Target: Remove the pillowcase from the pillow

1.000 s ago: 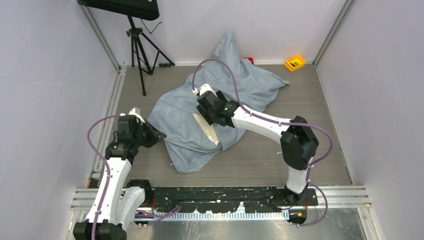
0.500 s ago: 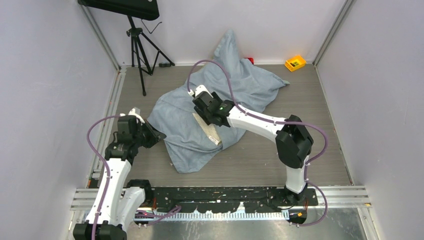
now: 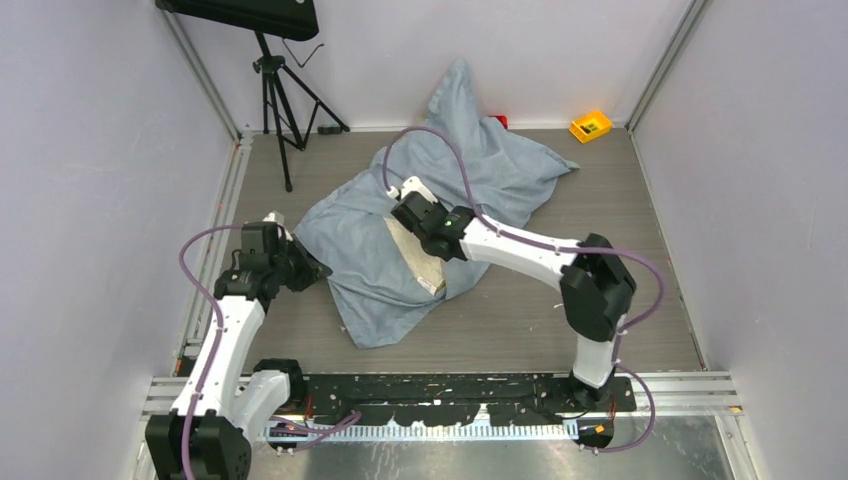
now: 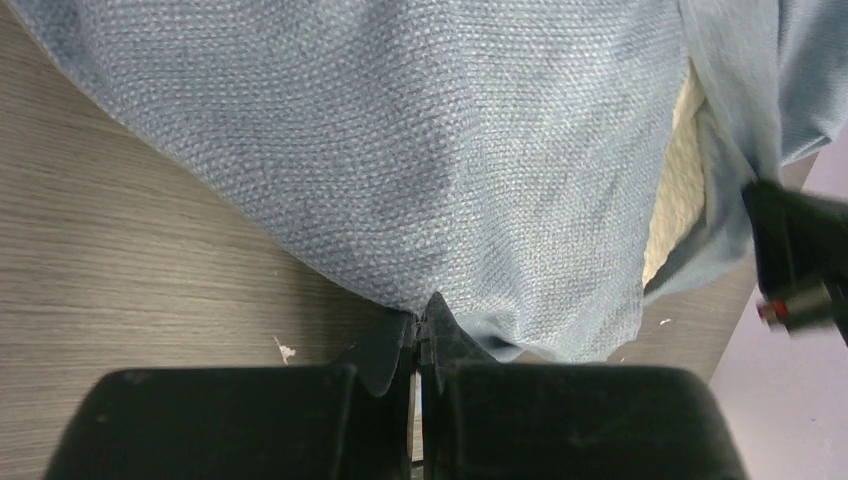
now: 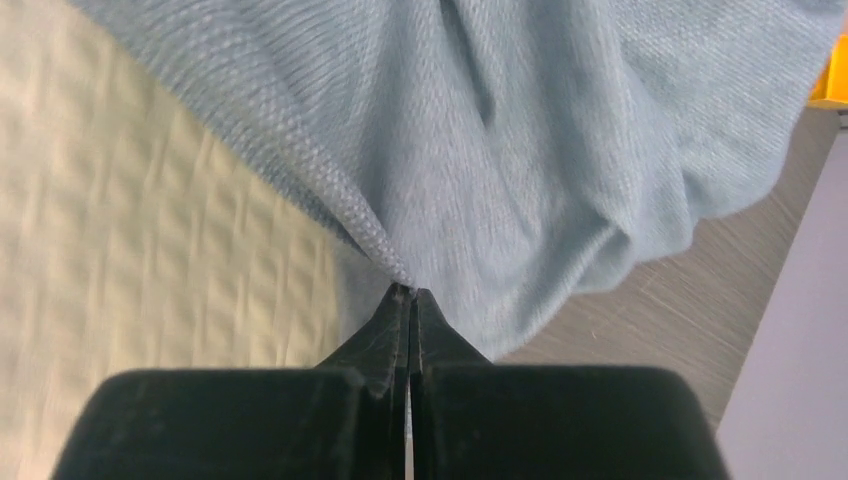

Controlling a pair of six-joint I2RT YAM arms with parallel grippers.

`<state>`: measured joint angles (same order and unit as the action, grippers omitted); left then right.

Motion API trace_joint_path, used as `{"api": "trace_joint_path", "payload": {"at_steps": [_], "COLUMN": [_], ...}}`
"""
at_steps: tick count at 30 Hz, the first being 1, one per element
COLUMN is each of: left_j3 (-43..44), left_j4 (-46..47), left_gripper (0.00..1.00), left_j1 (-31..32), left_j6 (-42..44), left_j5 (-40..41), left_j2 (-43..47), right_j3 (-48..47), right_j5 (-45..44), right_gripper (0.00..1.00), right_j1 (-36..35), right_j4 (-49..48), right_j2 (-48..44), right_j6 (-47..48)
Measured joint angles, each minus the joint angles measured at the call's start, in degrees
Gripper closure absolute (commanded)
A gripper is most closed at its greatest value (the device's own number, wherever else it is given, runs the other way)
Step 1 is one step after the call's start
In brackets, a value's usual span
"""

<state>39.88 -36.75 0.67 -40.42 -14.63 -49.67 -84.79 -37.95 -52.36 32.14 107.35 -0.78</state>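
Pillowcase: wrinkled grey-blue fabric sack (image 3: 350,235), draped over most of the pillow.
Pillow: cream quilted cushion (image 3: 418,262), one strip exposed.
Right gripper (image 5: 408,293): fingers pressed together, pinching a pillowcase fold beside the exposed strip.
Left gripper (image 4: 422,318): fingers pressed together, pinching the pillowcase edge left of the pillow.

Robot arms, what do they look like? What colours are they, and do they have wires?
Both the left arm and right arm have smooth white tubes joined by chunky black joints. A purple cable loops along each one. A tiny green light glows near the right wrist. The left gripper and right gripper each have two flat black fingers that taper to a point.
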Motion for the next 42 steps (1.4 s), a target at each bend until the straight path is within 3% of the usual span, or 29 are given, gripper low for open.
{"api": "trace_joint_path", "payload": {"at_steps": [3, 9, 14, 19, 24, 27, 32, 37, 42], "left_j3": [-0.1, 0.3, 3.9, 11.3, 15.2, 17.9, 20.2, 19.1, 15.8], "left_j4": [1.6, 6.7, 9.7, 10.8, 15.5, 19.6, 24.9, 19.2, 9.4], "left_gripper": [1.0, 1.0, 1.0, 1.0, 1.0, 1.0, 1.0, 0.99, 0.69], "left_j1": [0.0, 0.1, 3.7, 12.6, 16.3, 16.4, 16.5, 16.0, 12.6], "left_j6": [-0.5, -0.7, -0.7, -0.9, -1.1, 0.1, 1.6, 3.0, 3.1], "left_j5": [-0.5, -0.5, 1.1, 7.4, 10.3, 7.7, 6.1, 15.2, 26.8], "left_j2": [-3.0, -10.2, -20.1, -29.5, -36.5, -41.8, -43.7, -34.4, -25.2], "right_j3": [3.3, 3.5, 0.7, -4.5, -6.0, -6.0, -5.5, 2.5, 8.6], "right_j5": [-0.7, -2.7, -5.4, -5.4, -7.4, -7.1, 0.3, 4.0, 8.4], "right_gripper": [1.0, 1.0, 1.0, 1.0, 1.0, 1.0, 1.0, 1.0, 1.0], "right_j1": [-3.5, -20.5, -30.7, -32.8, -32.0, -29.4, -14.4, 0.7, 3.7], "right_j4": [2.1, 5.7, 9.4, 10.8, 10.3, 9.9, 9.7, 9.2, 9.2], "right_j2": [-6.1, -16.3, -15.0, -12.6, -13.0, -13.9, -17.6, -24.5, -26.4], "right_j6": [0.1, -3.4, -7.7, -9.1, -8.5, -9.0, -15.1, -20.2, -22.1]}}
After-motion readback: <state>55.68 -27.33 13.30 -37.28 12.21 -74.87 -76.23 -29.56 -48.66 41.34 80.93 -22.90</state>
